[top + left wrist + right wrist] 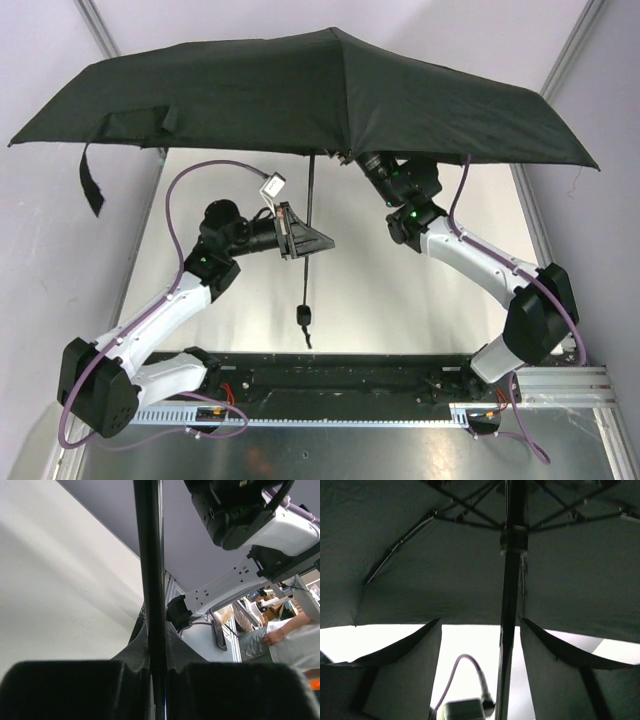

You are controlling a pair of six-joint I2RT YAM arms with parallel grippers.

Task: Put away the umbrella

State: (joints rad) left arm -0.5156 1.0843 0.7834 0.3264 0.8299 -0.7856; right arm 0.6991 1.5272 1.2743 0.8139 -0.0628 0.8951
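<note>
The black umbrella (300, 90) is spread open above both arms, its thin shaft (310, 200) hanging straight down to a small handle (305, 315). My left gripper (303, 240) is shut on the shaft partway down; in the left wrist view the shaft (150, 580) is pinched between the fingers (182, 647). My right gripper (360, 160) sits just under the canopy and is partly hidden by it. In the right wrist view it (480, 623) is open, with the shaft (509, 630) passing near its right finger (540, 650), below the runner (513, 540) and ribs.
A closing strap (92, 185) dangles from the canopy's left edge. The white table (400, 300) lies beneath, with the metal base rail (350, 412) at the near edge. The right arm (240, 515) fills the left wrist view's top right, and a person's hand (277, 636) shows beyond.
</note>
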